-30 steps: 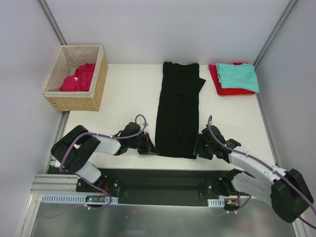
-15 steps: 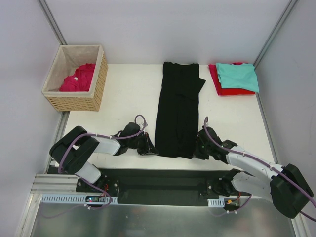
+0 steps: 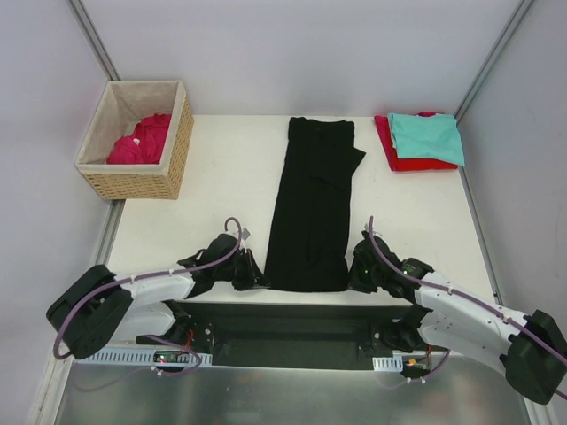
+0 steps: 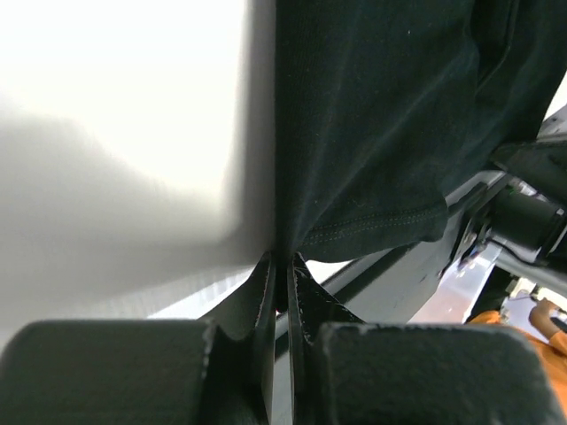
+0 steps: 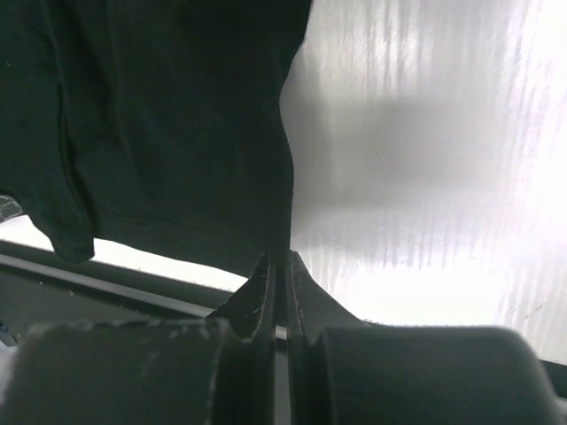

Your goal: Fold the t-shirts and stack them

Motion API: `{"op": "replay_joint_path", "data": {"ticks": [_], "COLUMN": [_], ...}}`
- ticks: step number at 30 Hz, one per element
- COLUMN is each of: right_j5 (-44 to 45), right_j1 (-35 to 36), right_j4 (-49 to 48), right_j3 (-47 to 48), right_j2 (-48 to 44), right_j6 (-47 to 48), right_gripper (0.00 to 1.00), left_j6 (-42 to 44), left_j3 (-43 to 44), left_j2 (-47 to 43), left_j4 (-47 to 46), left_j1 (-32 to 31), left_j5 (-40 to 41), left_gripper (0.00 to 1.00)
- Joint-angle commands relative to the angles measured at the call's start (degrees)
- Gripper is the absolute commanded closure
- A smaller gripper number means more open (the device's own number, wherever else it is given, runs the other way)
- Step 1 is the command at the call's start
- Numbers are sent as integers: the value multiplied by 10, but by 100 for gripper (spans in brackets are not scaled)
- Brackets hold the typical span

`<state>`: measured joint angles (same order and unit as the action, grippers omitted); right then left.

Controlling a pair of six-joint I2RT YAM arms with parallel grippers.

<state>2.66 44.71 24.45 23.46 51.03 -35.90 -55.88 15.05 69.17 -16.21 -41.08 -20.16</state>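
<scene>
Black shirt (image 3: pixel 312 208) lay as a long strip running twelve to six o'clock down the counter (image 3: pixel 221 177), its near hem gripped at both corners: left jaws clenched at seven o'clock, right jaws at five. Teal shirt (image 3: pixel 427 135) over red shirt (image 3: pixel 412 165) sat at two o'clock and a basket (image 3: pixel 133 184) at ten, both well apart from the strip.

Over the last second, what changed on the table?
The right gripper closed on the black t-shirt at its near right corner; both drew back, dragging it toward the near edge. Left gripper stayed shut on its corner; wicker basket, teal t-shirt and red t-shirt unmoved.
</scene>
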Motion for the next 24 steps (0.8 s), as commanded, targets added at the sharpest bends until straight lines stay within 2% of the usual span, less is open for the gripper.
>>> {"op": "replay_joint_path", "data": {"ticks": [1, 6, 9, 15, 24], "right_j5": [39, 54, 81, 161, 232], "right_j1": [27, 70, 106, 165, 169], "right_j4": [60, 87, 105, 155, 192], "right_j3": [-21, -19, 10, 97, 210], "right_j2": [-28, -54, -57, -31, 20], "right_j6": [-29, -58, -70, -70, -22], "right_gripper": [99, 99, 99, 99, 99], "left_j6": [-34, -70, -71, -50, 0], "left_j3": [-37, -38, 1, 78, 187], "left_j2": [-72, -127, -126, -119, -119], "left_j4": [87, 118, 148, 181, 260], "left_j1": [-34, -87, -114, -122, -122], "left_j5": [57, 86, 110, 130, 178], "left_gripper": [100, 100, 100, 100, 100]}}
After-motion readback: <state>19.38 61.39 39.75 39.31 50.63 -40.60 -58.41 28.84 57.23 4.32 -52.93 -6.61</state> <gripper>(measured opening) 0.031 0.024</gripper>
